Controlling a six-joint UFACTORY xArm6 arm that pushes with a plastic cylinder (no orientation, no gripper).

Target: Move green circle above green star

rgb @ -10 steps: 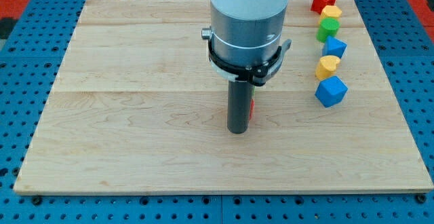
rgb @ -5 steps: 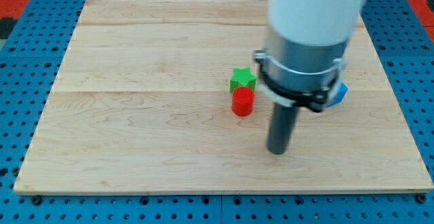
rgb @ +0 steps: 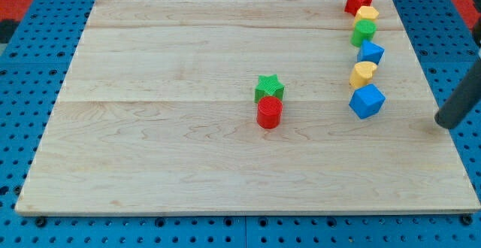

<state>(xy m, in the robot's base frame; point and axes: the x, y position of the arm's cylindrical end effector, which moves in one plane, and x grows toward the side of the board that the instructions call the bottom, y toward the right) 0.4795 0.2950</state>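
Note:
The green star [rgb: 268, 87] sits near the board's middle, with a red cylinder [rgb: 269, 113] touching it just below. The green circle [rgb: 364, 31] is in a column of blocks at the view's upper right, between a yellow block [rgb: 367, 14] above it and a blue block [rgb: 370, 52] below it. My tip [rgb: 443, 123] is at the view's right edge, right of and slightly below the large blue block [rgb: 367, 101], far from both green blocks.
The right-hand column runs from a red star [rgb: 357, 0] at the top, through the yellow, green and blue blocks, to another yellow block [rgb: 362, 74] and the large blue block. The wooden board [rgb: 150, 128] lies on a blue pegboard.
The arm has swept from the board's middle to the view's right edge, uncovering the green star and red cylinder. No block has moved.

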